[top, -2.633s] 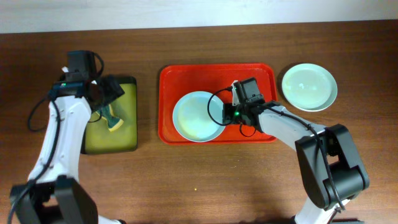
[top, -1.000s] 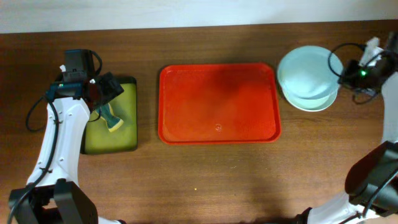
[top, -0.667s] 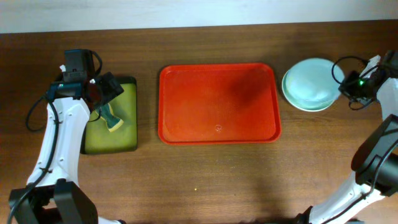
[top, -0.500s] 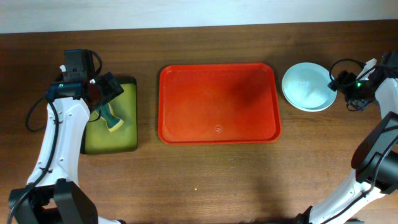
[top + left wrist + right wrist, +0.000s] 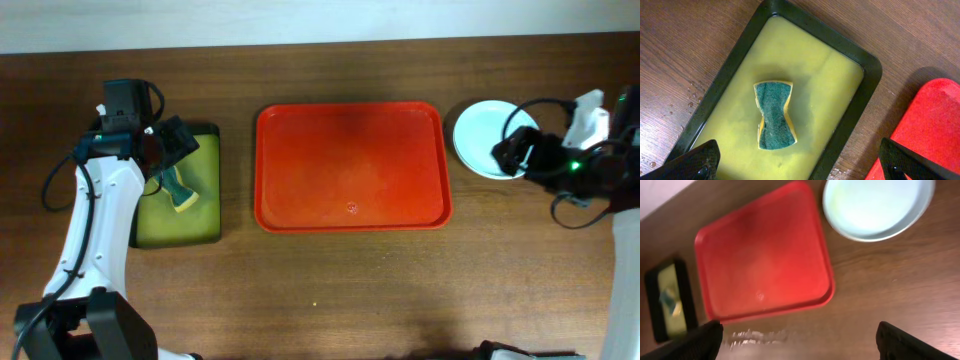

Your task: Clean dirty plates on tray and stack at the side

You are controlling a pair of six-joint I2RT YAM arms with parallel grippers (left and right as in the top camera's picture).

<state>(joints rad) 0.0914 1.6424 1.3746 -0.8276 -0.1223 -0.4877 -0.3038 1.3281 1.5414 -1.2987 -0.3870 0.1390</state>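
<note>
— So, what is the right pincer point(image 5: 799, 326) doing?

— Its jaws stand wide apart with nothing between them. From above it hangs over the right edge of the plates point(image 5: 483, 138). Its own camera looks down on them from high up, so I judge it is not touching them.

— And where are those plates?

— In a pile on the table point(image 5: 350, 290), just right of the red tray point(image 5: 350, 165). The top one is pale blue-green and looks clean. How many lie under it I cannot tell.

— Anything on the red tray?

— No plate at all, only a small faint mark near its near edge.

— And the other arm?

— The left pincer point(image 5: 800, 150) is spread wide too and empty. It hovers over the black tray point(image 5: 847, 132) at the far left, where the sponge point(image 5: 774, 116) lies flat in yellow-green water.

— So which step is this?

— The stacking step, I would say, and likely the last one, since nothing dirty shows on the red tray.

— What next?

— Probably just drawing the right arm up and away without nudging the pile. If the pile sits crooked, a gentle push at its rim would square it.
</note>
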